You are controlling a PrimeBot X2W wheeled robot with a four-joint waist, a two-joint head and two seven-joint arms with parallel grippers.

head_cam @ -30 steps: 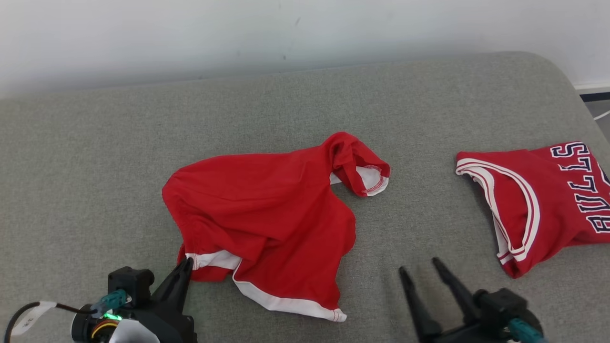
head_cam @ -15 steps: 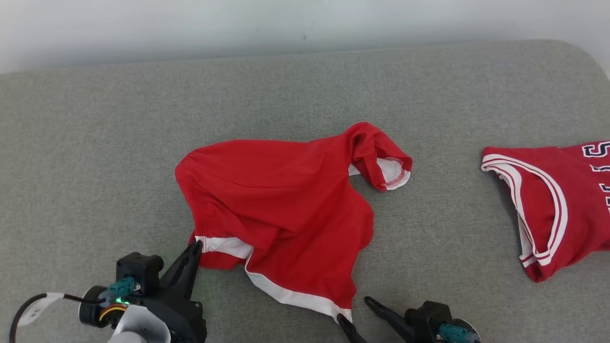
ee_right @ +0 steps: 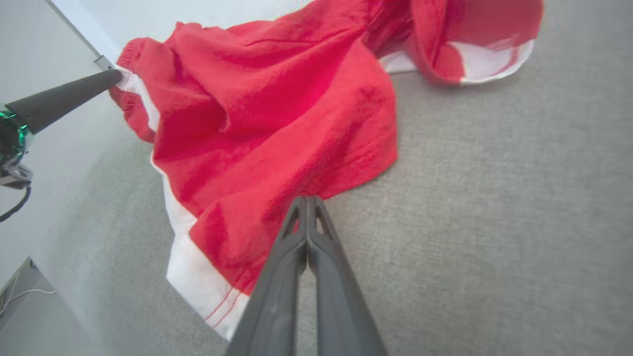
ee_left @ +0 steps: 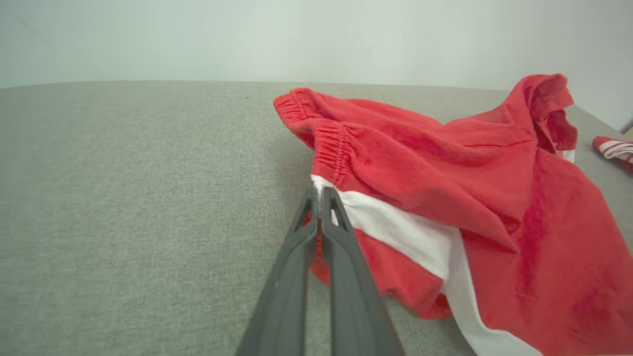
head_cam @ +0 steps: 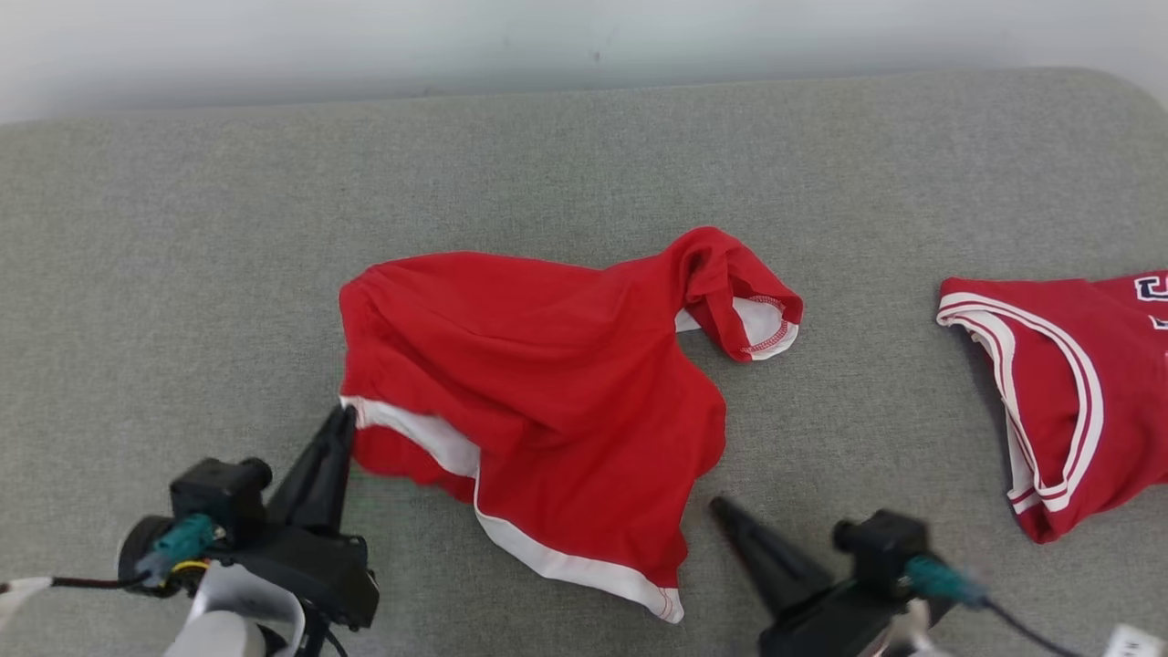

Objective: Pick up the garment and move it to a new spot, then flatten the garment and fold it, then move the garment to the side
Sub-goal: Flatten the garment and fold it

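Observation:
The garment is a pair of red shorts with white trim, lying crumpled in the middle of the grey cushion. My left gripper is shut on its white side stripe just below the elastic waistband; the left wrist view shows the pinch and the garment spreading to the right. My right gripper is shut, with its tips just off the garment's right edge. In the right wrist view the closed tips stand in front of that red edge of the garment, and the left gripper shows at the far corner.
A second red jersey with white-striped trim lies at the cushion's right end, apart from the shorts. A pale wall runs behind the cushion. Bare grey cushion lies to the left and behind the garment.
The head camera has shifted. My right gripper has gone from open at the bottom hem corner to shut just off the garment's right edge. The left gripper has drawn its held corner slightly up.

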